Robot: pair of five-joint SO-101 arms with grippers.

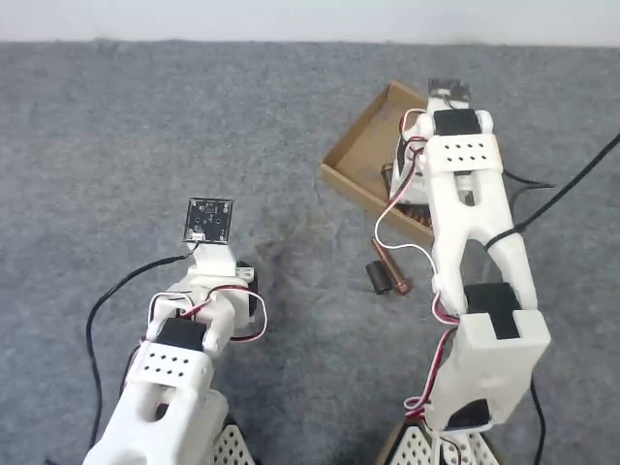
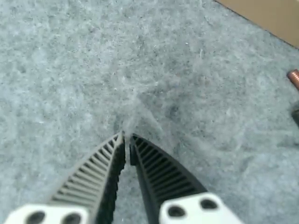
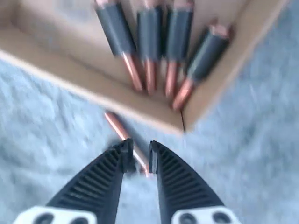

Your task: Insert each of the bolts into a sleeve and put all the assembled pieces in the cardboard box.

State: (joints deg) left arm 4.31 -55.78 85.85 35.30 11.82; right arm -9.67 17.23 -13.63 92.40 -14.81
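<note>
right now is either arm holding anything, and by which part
Left fingers are shut on nothing. Right fingers stand slightly apart on either side of one end of a loose bolt lying on the carpet; no firm grip shows.

Left arm [image 1: 179, 368] and right arm [image 1: 475, 223]: white printed plastic, black servos, red-white-black wires looping outside. Fingers [image 2: 93, 177] dark and ribbed, pale screw-holed bases.
</note>
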